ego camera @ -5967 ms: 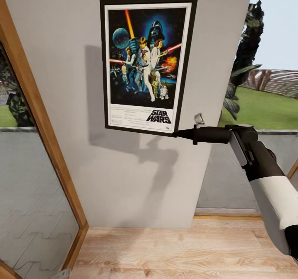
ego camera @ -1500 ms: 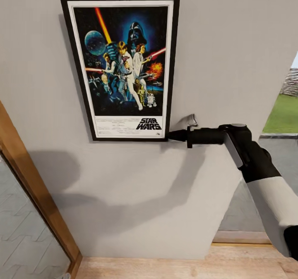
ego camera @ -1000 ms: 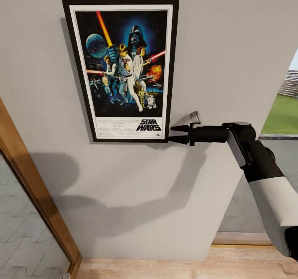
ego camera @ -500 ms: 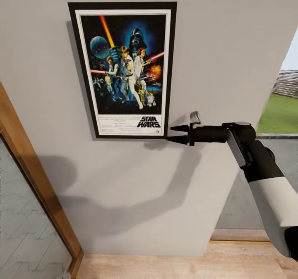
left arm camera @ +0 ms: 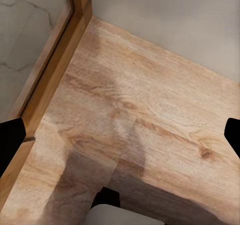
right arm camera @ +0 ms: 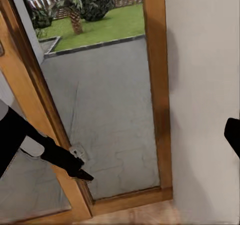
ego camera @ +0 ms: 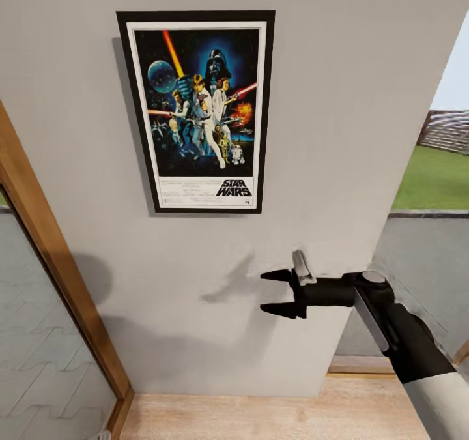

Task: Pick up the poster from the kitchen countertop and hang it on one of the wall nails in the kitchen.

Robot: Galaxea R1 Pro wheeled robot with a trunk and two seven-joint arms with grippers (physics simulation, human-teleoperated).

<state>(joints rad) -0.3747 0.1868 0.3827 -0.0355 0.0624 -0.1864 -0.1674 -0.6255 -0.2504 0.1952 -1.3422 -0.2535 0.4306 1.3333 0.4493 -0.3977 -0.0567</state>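
Note:
The poster (ego camera: 198,111) hangs upright and flat against the pale grey wall (ego camera: 352,101), with nothing holding it. My right gripper (ego camera: 264,291) is open and empty, below the poster's lower right corner and well apart from it, its fingers pointing left along the wall. In the right wrist view one dark fingertip (right arm camera: 233,134) shows against the wall. My left gripper (left arm camera: 120,135) is spread open over the wooden floor (left arm camera: 150,115) with nothing between its fingers. No wall nail can be made out. The kitchen countertop is out of view.
A wooden-framed glass door (ego camera: 58,277) stands at the left of the wall. Wooden floor (ego camera: 260,420) runs along the wall's base. To the right is another glazed opening (ego camera: 430,257) with paving and lawn outside.
My right gripper, shut on the poster's lower right corner earlier, has opened, let go and dropped well below it. The poster stays on the wall. The camera shifted slightly.

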